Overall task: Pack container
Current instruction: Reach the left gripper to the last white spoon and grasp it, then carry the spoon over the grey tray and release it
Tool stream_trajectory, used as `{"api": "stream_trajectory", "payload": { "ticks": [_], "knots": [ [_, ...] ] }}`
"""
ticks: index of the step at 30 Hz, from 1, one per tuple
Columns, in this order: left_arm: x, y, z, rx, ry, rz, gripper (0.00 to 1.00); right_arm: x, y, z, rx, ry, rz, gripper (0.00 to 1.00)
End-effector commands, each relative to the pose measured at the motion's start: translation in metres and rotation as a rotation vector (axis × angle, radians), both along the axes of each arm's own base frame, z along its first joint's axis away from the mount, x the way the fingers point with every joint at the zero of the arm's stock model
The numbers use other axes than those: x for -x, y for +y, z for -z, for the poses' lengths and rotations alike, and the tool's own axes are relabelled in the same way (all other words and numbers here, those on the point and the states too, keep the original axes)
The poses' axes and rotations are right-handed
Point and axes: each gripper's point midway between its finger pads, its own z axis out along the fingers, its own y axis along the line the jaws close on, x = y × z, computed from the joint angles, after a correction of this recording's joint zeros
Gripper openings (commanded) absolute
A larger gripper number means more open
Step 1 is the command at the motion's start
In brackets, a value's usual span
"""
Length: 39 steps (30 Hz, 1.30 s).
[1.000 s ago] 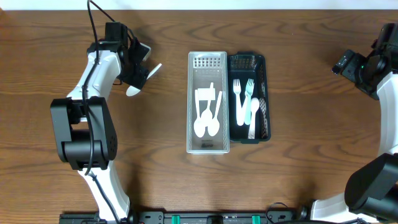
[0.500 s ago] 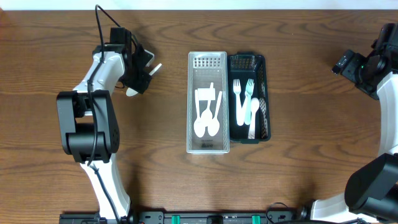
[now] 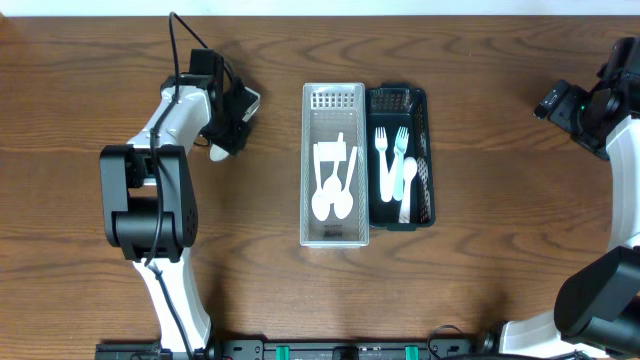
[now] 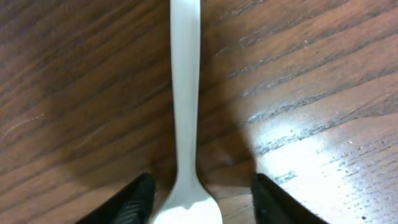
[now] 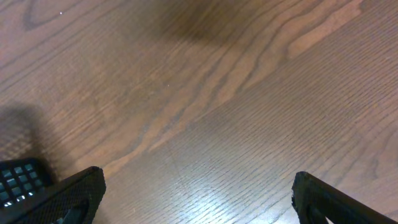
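A white plastic spoon (image 3: 218, 153) lies on the wood table left of the containers; in the left wrist view its handle (image 4: 185, 93) runs straight up from the bowl. My left gripper (image 3: 233, 125) is open and straddles the spoon, its fingertips (image 4: 202, 202) on either side of the bowl without touching it. A clear bin (image 3: 309, 170) holds white spoons. Beside it, a dark bin (image 3: 429, 160) holds a white fork, a pale blue fork and a white spoon. My right gripper (image 3: 556, 101) is open and empty at the far right, over bare wood (image 5: 199, 193).
The two bins stand side by side, touching, at the table's middle. The left arm's base and cable stand at the left. A dark mesh corner (image 5: 15, 180) shows at the left edge of the right wrist view.
My left gripper has moved right and turned over the spoon, so the handle is now largely under it. The spoon has barely shifted. The right arm has not moved.
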Motion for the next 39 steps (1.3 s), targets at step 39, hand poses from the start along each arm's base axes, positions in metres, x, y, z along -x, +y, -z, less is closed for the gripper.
{"api": "stream_trajectory", "payload": {
  "ticks": [39],
  "knots": [
    [0.091, -0.224, -0.121, 0.076, -0.105, -0.161, 0.25, 0.001, -0.003, -0.002, -0.003, -0.007, 0.023, 0.99]
  ]
}}
